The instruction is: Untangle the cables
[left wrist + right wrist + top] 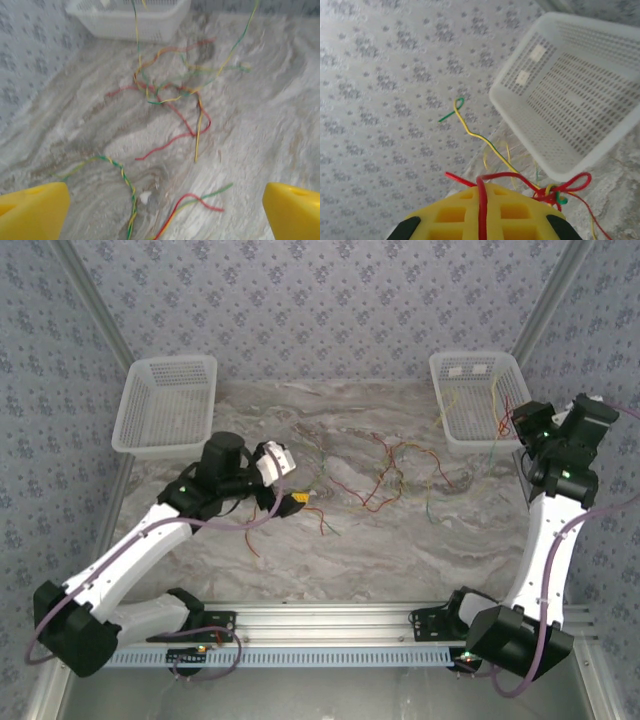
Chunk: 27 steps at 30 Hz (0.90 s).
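Observation:
The cables [390,475] lie as a loose knot of thin red, yellow, green and orange wires mid-table, also seen in the left wrist view [170,95]. My left gripper [292,502] hovers well above the table to their left, open, its yellow fingers [32,212] wide apart with nothing between them. Below it lie a green-yellow twisted strand [122,185] and a red-green strand [195,202]. My right gripper [515,422] is raised beside the right basket, shut on a red cable [482,200] that runs to a small knot [555,194]. A yellow-green wire [470,130] sticks up from it.
A white mesh basket [165,405] stands at the back left and another [480,400] at the back right. Patterned walls enclose the table on three sides. The right basket [575,95] sits close beside my right gripper.

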Each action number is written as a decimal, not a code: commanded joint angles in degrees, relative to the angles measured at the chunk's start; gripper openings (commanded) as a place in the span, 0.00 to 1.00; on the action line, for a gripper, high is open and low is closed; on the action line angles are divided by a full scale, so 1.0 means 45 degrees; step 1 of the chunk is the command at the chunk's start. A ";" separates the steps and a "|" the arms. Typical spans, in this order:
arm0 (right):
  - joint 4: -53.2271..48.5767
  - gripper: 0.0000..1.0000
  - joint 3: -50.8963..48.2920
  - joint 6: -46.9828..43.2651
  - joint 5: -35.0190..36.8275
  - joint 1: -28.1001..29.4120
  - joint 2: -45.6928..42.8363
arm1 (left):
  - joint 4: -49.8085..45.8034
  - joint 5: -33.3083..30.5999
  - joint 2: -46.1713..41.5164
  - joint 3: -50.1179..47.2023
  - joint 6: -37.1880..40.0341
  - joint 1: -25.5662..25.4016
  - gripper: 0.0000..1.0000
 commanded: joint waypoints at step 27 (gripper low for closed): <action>0.1865 0.00 0.0309 -0.8161 -0.6033 1.0200 0.0476 | 0.9167 0.2000 0.2515 0.0612 -0.7435 0.0897 0.90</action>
